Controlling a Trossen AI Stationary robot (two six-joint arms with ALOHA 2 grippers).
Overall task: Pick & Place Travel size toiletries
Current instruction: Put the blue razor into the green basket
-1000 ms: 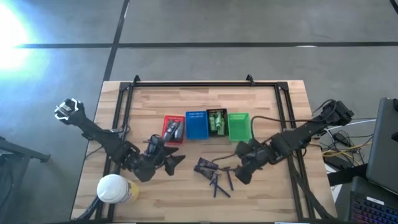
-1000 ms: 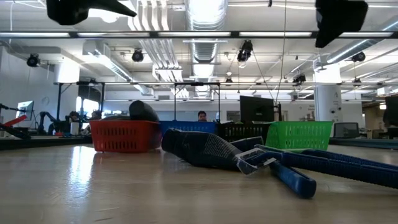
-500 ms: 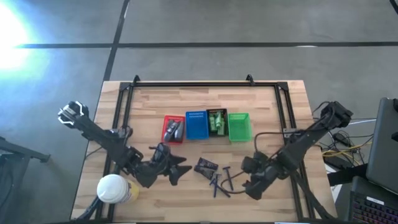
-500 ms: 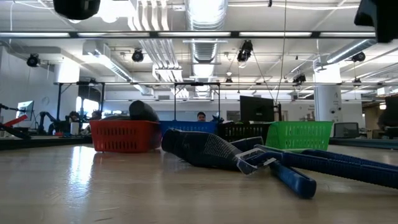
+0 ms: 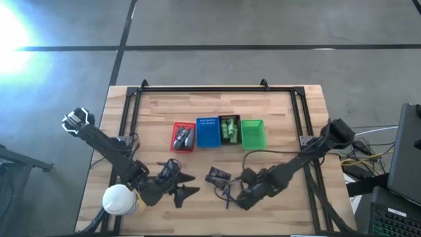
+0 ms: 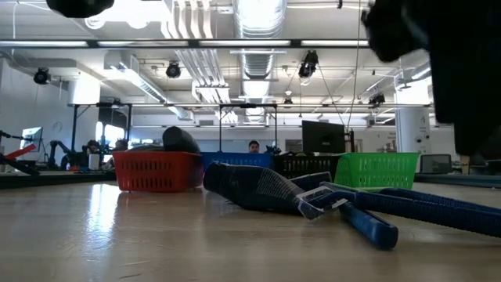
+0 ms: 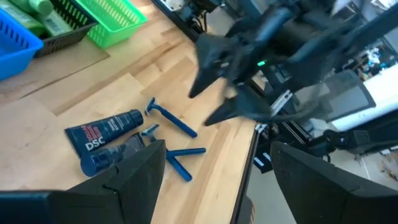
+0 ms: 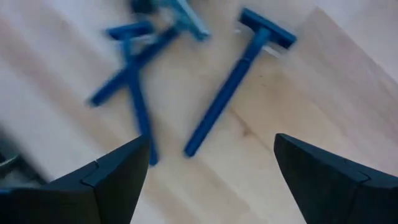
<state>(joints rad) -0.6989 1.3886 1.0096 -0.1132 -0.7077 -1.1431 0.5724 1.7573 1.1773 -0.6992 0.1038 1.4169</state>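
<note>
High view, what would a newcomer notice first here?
A row of red, blue, black and green baskets sits mid-table. Nearer the front edge, blue razors and a dark DSC tube lie loose, the open right end effector hovering over them.

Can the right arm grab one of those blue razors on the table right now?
Probably yes. The right gripper hovers over the blue razors with its jaws open, and the razors lie loose on the bare wood with nothing covering them.
</note>
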